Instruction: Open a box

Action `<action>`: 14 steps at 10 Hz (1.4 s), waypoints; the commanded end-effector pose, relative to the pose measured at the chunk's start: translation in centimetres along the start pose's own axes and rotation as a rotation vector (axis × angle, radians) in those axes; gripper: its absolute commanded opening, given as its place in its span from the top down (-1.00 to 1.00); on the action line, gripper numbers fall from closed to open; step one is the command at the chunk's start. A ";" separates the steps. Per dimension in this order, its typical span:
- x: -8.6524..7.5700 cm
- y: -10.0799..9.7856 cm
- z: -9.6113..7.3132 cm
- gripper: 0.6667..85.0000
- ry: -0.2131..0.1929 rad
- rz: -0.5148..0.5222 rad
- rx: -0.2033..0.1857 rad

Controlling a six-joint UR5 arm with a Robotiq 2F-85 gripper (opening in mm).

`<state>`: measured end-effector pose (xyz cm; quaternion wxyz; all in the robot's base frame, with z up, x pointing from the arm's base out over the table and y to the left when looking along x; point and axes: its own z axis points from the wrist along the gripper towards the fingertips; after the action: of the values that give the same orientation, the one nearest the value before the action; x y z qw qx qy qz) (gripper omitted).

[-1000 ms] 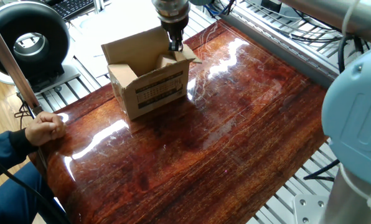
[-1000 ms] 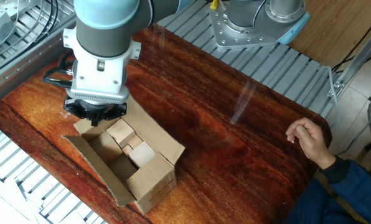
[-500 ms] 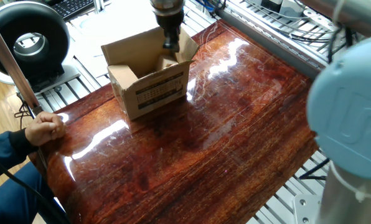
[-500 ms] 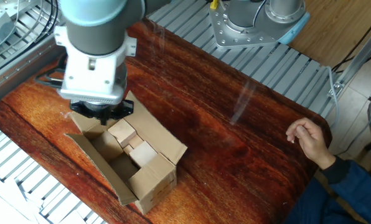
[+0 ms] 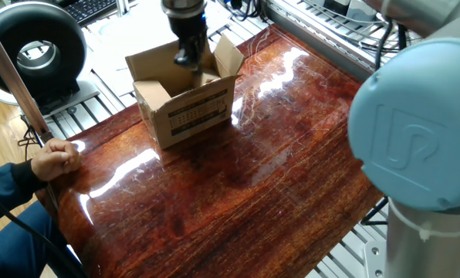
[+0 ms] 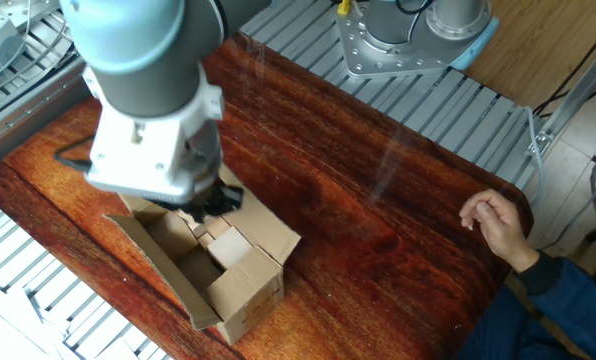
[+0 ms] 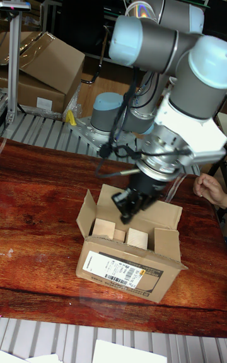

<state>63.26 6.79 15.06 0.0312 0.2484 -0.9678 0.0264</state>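
Observation:
The box (image 5: 195, 112) is a small brown carton on the far left part of the glossy wooden table (image 5: 292, 154), its printed label facing the front. Its top stands open, with the back flap and the right end flap (image 5: 230, 52) raised. Pale blocks (image 7: 104, 229) sit inside. My gripper (image 5: 186, 58) hangs point-down over the opening, near the back wall, fingers close together and holding nothing. In the tall fixed view the gripper (image 7: 125, 210) is just above the blocks. In the other fixed view the arm's wrist (image 6: 143, 150) hides most of the fingers above the box (image 6: 243, 290).
A person's hand (image 5: 56, 158) rests on the table's left edge, also visible as the hand (image 6: 493, 225) in the other fixed view. A black round device (image 5: 33, 46) stands beyond the table. Large cartons (image 7: 44, 67) sit behind the arm's base.
The gripper has slid left across the box top, from the right end toward the middle. The right end flap has swung up from lying over the corner to standing.

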 end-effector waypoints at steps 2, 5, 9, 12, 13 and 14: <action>-1.8 3.0 1.4 0.99 -0.012 0.063 -0.060; -3.1 5.6 2.1 0.99 -0.035 0.124 -0.132; -4.1 7.3 2.0 0.99 -0.054 0.170 -0.185; -4.3 8.5 0.8 0.99 -0.043 0.205 -0.227; -4.4 9.2 0.0 0.99 -0.032 0.222 -0.248; -4.5 9.5 -0.5 0.99 -0.026 0.229 -0.255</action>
<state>62.89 15.68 13.49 0.0369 0.1501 -0.9852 -0.0741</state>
